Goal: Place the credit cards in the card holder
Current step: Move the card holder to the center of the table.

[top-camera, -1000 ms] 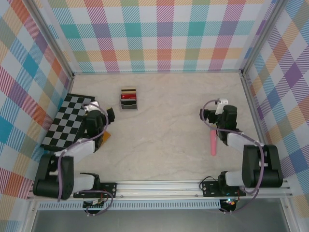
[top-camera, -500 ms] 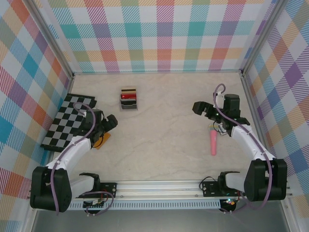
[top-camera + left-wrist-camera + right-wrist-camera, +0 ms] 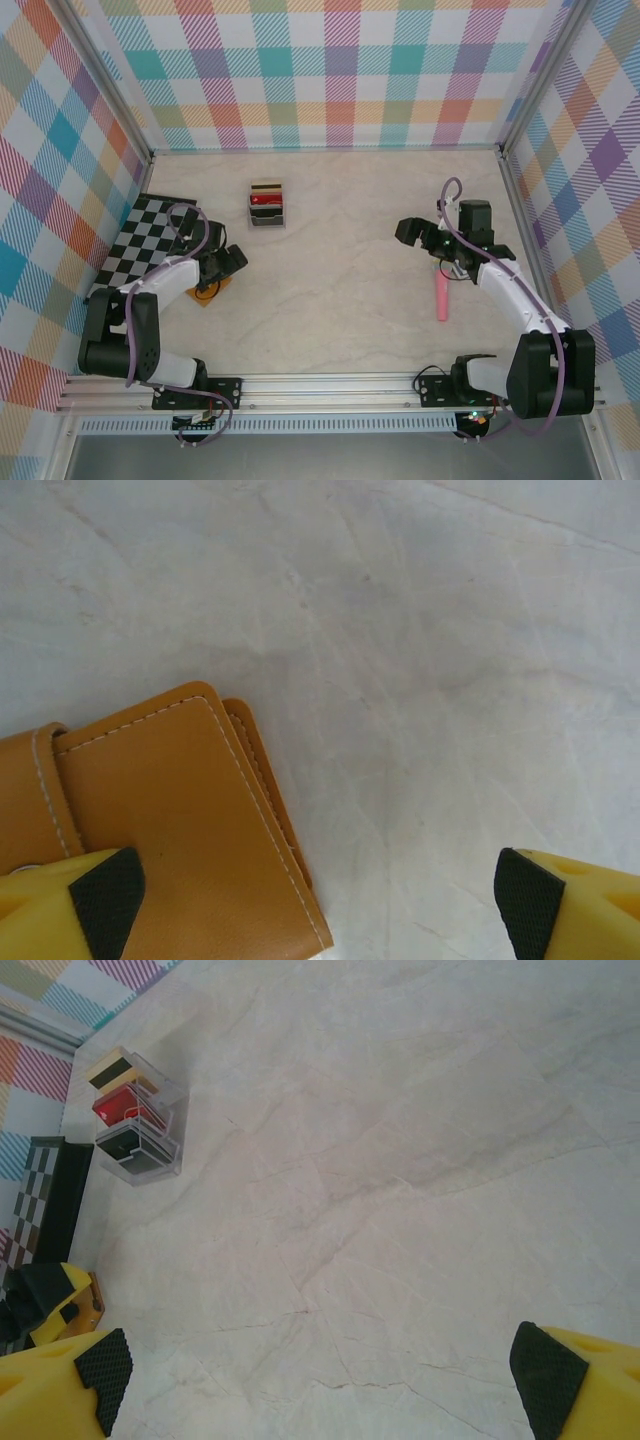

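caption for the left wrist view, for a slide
Left gripper open over the folded card holder on the table

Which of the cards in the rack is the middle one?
The red card: it has the tan-and-black card behind it and the dark card in front, on the near side.

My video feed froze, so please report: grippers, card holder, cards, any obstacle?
Left gripper open above the shut card holder. Right gripper open, empty. Credit cards in grey rack. No obstacle between rack and holder.
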### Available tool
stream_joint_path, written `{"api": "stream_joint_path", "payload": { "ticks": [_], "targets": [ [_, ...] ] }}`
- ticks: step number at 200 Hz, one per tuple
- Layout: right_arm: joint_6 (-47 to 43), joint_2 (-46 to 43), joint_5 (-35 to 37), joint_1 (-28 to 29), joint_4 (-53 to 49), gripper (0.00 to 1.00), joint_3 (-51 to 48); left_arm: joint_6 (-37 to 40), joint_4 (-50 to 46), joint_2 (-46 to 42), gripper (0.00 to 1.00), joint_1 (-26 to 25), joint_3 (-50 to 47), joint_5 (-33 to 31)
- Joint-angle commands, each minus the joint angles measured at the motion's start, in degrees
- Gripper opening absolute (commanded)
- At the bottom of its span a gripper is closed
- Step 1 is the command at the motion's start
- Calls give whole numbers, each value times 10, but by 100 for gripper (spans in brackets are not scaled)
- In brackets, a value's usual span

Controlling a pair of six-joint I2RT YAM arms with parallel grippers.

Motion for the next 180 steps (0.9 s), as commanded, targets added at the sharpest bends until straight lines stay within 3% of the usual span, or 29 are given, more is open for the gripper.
{"api": "stream_joint_path", "payload": {
  "ticks": [1, 28, 57, 86, 117, 150, 180],
  "targets": [
    [-3, -15, 11, 4, -21, 100, -7, 15, 17, 29, 87, -2, -3, 101],
    [-9, -19, 17, 4, -34, 100, -5, 30, 60, 23, 83, -54, -21, 185],
    [-9, -20, 25, 4, -47, 100, -5, 44, 70, 29, 82, -176, -5, 211],
    [-8, -18, 32, 4, -60, 97, -7, 49, 85, 93, 81, -302, 49, 231],
    [-5, -19, 54, 4, -80, 90, -7, 76, 97, 176, 75, -392, 150, 274],
    [-16, -14, 37, 3, -92, 77, 2, 55, 131, 137, 78, -427, 176, 217],
    [-12, 24, -78, 5, -63, 60, 10, -53, 168, 37, 79, -427, 82, 80]
  ]
}}
